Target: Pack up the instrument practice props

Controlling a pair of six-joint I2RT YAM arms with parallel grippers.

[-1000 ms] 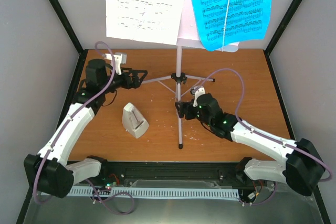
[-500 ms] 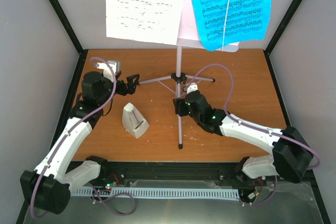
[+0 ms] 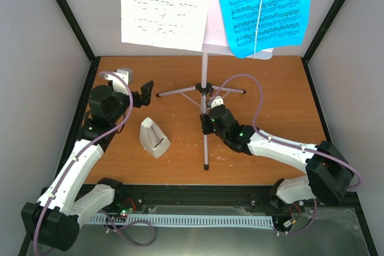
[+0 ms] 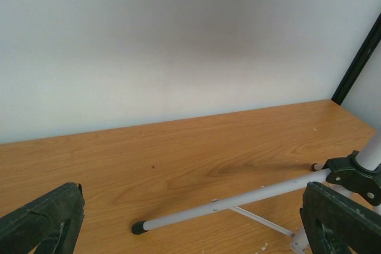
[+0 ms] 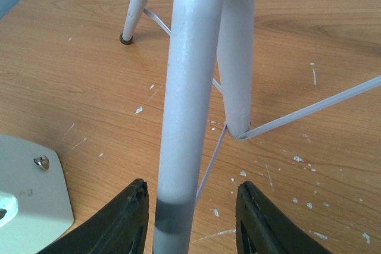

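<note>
The music stand [image 3: 205, 76] is upright mid-tabletop [image 3: 288, 88], pole vertical, one leg pointing at the near edge. The right end effector [image 5: 187, 206] straddles that leg, narrowed, with a gap showing on one side. The metronome [image 3: 153, 138] sits left of it. Farther back, the left end effector [image 4: 190, 224] gapes wide. Sheet-music pages [image 3: 264, 7] are on top.

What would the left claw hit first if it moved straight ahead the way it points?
Either the music stand's tripod leg, stretching crosswise ahead of the open left gripper, or what lies beyond it. Depth is unclear, so I can't tell whether it would meet the leg or pass above it and reach the back wall.
</note>
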